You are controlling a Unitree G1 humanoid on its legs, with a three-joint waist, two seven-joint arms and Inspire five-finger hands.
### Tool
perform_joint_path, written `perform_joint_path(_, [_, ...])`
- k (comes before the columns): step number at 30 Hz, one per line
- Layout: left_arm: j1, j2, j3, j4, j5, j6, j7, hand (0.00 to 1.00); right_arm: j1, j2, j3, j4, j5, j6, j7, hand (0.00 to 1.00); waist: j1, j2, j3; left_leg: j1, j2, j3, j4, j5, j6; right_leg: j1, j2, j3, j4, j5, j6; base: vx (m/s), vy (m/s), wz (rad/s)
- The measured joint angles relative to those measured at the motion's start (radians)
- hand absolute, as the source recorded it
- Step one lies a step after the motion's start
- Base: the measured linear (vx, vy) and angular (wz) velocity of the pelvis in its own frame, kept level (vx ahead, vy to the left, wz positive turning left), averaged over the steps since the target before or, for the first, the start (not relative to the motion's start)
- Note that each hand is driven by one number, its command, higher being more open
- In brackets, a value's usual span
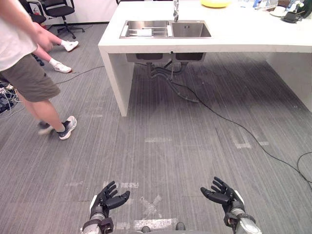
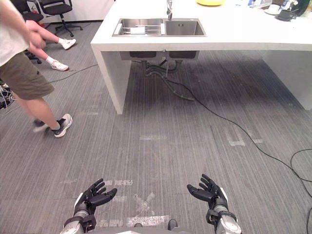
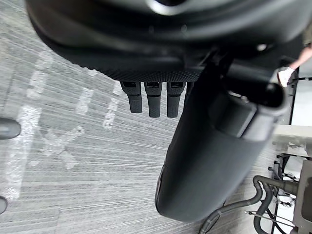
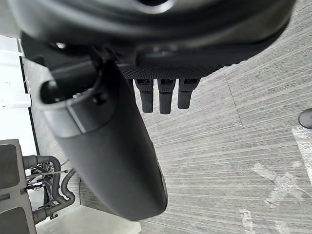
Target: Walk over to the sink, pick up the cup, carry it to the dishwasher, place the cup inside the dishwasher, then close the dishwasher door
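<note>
A steel double sink (image 1: 191, 30) is set in a white counter (image 1: 243, 36) far ahead, with a faucet (image 1: 176, 9) behind it. Its left basin holds a rack with something pale (image 1: 141, 32) on it; I cannot tell whether that is the cup. My left hand (image 1: 108, 197) and right hand (image 1: 222, 192) hover low over the grey floor, well short of the counter. Both are open with palms turned inward and hold nothing. The straight fingers (image 3: 153, 100) of the left hand and the straight fingers (image 4: 163, 97) of the right hand show in their wrist views.
A person (image 1: 29, 73) walks across the floor at the left, between me and an office chair (image 1: 58, 9). Drain pipes (image 1: 168, 73) hang under the sink. A yellow dish (image 1: 215, 3) and a dark cup on a saucer (image 1: 291, 17) stand on the counter's far side.
</note>
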Motion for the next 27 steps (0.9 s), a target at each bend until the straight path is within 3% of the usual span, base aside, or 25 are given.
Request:
perform_joint_path(2, [-0.004,0.000,0.001,-0.011,-0.016,-0.001,0.015,0.90,-0.017,-0.004,0.000,-0.001,0.000,0.000,0.000,0.90,0.001,0.000,0.006,-0.021,0.003,0.011,0.039,-0.029,0.004,-0.015,0.000,0.012,0.014,-0.012,0.001,0.03,0.012,-0.18])
perform_joint_path(4, [-0.003,0.000,0.003,-0.030,-0.016,-0.001,0.017,0.90,-0.042,-0.017,-0.001,-0.005,0.000,0.000,0.000,0.90,0.003,0.003,0.022,-0.062,0.010,0.027,0.126,-0.092,0.002,-0.056,-0.001,0.030,0.085,-0.064,0.012,0.07,0.037,-0.22])
perform_joint_path(7, [-0.004,-0.001,0.002,-0.055,-0.039,-0.002,0.017,0.90,-0.064,-0.041,-0.003,-0.006,0.000,-0.001,-0.002,0.90,0.003,0.000,0.039,-0.107,0.004,0.035,0.242,-0.181,0.022,-0.147,-0.020,0.042,0.291,-0.185,0.022,0.12,0.057,-0.09])
perform_joint_path(9, [-0.009,-0.006,-0.002,-0.058,-0.053,-0.002,0.025,0.90,-0.075,-0.044,-0.001,-0.006,0.000,-0.001,-0.003,0.90,0.001,0.003,0.057,-0.093,-0.004,0.039,0.279,-0.224,0.031,-0.220,-0.039,0.041,0.514,-0.232,0.044,0.20,0.085,-0.04])
perform_joint_path(11, [-0.014,-0.002,-0.003,-0.068,-0.054,-0.003,0.034,0.90,-0.070,-0.028,0.008,-0.007,0.000,-0.001,0.000,0.90,-0.003,-0.006,0.079,-0.036,-0.016,0.028,0.278,-0.255,0.045,-0.338,-0.074,0.003,0.823,-0.230,0.046,0.28,0.068,0.18])
perform_joint_path(12, [-0.015,-0.001,-0.003,-0.069,-0.054,-0.003,0.038,0.90,-0.064,-0.027,0.020,-0.008,0.000,0.000,0.002,0.90,-0.010,-0.010,0.085,-0.005,-0.022,0.019,0.277,-0.273,0.048,-0.368,-0.088,-0.009,0.901,-0.250,0.032,0.34,0.035,0.24])
perform_joint_path(14, [-0.018,-0.002,-0.004,-0.069,-0.054,-0.003,0.056,0.90,-0.064,-0.030,0.037,-0.016,0.000,0.000,0.005,0.90,-0.017,-0.003,0.089,0.053,-0.023,0.000,0.259,-0.308,0.046,-0.442,-0.098,-0.042,0.926,-0.300,0.016,0.44,0.007,0.21])
perform_joint_path(16, [-0.040,-0.001,-0.002,-0.068,-0.056,-0.004,0.068,0.90,-0.069,-0.036,0.041,-0.025,0.000,0.000,0.008,0.90,-0.026,0.014,0.100,0.102,-0.002,-0.028,0.223,-0.316,0.036,-0.511,-0.082,-0.075,0.839,-0.305,0.014,0.47,-0.052,0.36])
perform_joint_path(17, [-0.052,-0.003,-0.001,-0.064,-0.058,-0.004,0.070,0.90,-0.075,-0.043,0.042,-0.024,0.000,0.000,0.010,0.90,-0.036,0.026,0.112,0.121,0.014,-0.043,0.213,-0.316,0.035,-0.527,-0.061,-0.088,0.783,-0.295,0.000,0.52,-0.104,0.59])
perform_joint_path(18, [-0.076,-0.001,-0.001,-0.055,-0.067,-0.005,0.073,0.90,-0.084,-0.055,0.043,-0.023,0.000,0.000,0.014,0.90,-0.050,0.045,0.133,0.150,0.044,-0.063,0.211,-0.316,0.030,-0.545,-0.028,-0.083,0.627,-0.235,-0.005,0.58,-0.135,0.63])
perform_joint_path(19, [-0.080,0.006,-0.001,-0.056,-0.075,-0.010,0.073,0.90,-0.080,-0.064,0.045,-0.025,0.000,0.000,0.018,0.90,-0.056,0.034,0.131,0.177,0.041,-0.089,0.210,-0.313,-0.008,-0.539,-0.006,-0.063,0.441,-0.093,-0.011,0.63,-0.144,0.61])
perform_joint_path(20, [-0.076,0.011,-0.001,-0.056,-0.074,-0.012,0.073,0.90,-0.072,-0.068,0.045,-0.026,0.000,-0.001,0.018,0.90,-0.060,0.020,0.124,0.199,0.039,-0.102,0.215,-0.320,-0.020,-0.536,-0.008,-0.055,0.390,0.004,-0.040,0.70,-0.180,0.45])
perform_joint_path(21, [-0.091,-0.004,0.002,-0.022,-0.074,-0.011,0.075,0.90,-0.076,-0.096,0.043,-0.014,0.000,0.002,0.012,0.90,-0.065,0.055,0.124,0.225,0.066,-0.121,0.249,-0.335,-0.037,-0.549,-0.001,-0.079,0.488,0.042,-0.074,0.68,-0.193,0.38])
perform_joint_path(22, [-0.106,-0.005,0.001,-0.016,-0.074,-0.011,0.071,0.90,-0.101,-0.102,0.039,-0.014,0.000,0.006,0.002,0.90,-0.075,0.064,0.120,0.188,0.079,-0.135,0.332,-0.288,-0.048,-0.551,-0.003,-0.093,0.543,-0.038,-0.088,0.66,-0.194,0.26])
perform_joint_path(23, [-0.111,-0.005,0.000,-0.016,-0.074,-0.012,0.071,0.90,-0.105,-0.102,0.040,-0.015,0.000,0.006,0.000,0.90,-0.075,0.064,0.121,0.172,0.083,-0.137,0.376,-0.250,-0.044,-0.546,0.000,-0.096,0.560,-0.064,-0.091,0.65,-0.211,0.28])
perform_joint_path(24, [-0.124,-0.017,0.001,-0.012,-0.074,-0.012,0.072,0.90,-0.101,-0.098,0.041,-0.029,0.000,0.006,0.000,0.90,-0.079,0.066,0.123,0.120,0.092,-0.145,0.521,-0.138,-0.038,-0.489,0.003,-0.112,0.548,-0.107,-0.097,0.79,-0.269,0.33])
perform_joint_path(25, [-0.124,-0.038,0.002,-0.016,-0.074,-0.012,0.072,0.90,-0.081,-0.085,0.043,-0.041,0.000,0.006,-0.001,0.90,-0.080,0.064,0.125,0.041,0.116,-0.142,0.721,0.058,-0.050,-0.385,0.010,-0.125,0.485,-0.128,-0.104,0.78,-0.267,0.40])
perform_joint_path(26, [-0.119,-0.048,0.000,-0.027,-0.074,-0.012,0.071,0.90,-0.072,-0.069,0.045,-0.054,0.001,0.006,-0.002,0.90,-0.069,0.062,0.126,-0.008,0.141,-0.136,0.842,0.068,-0.068,-0.324,0.017,-0.129,0.443,-0.131,-0.108,0.72,-0.236,0.33])
perform_joint_path(27, [-0.110,-0.067,-0.002,-0.065,-0.075,-0.013,0.070,0.90,-0.039,-0.044,0.041,-0.094,0.003,0.005,-0.006,0.90,-0.056,0.057,0.129,-0.109,0.194,-0.099,1.058,0.011,-0.076,-0.220,0.033,-0.138,0.370,-0.131,-0.109,0.44,-0.134,0.17])
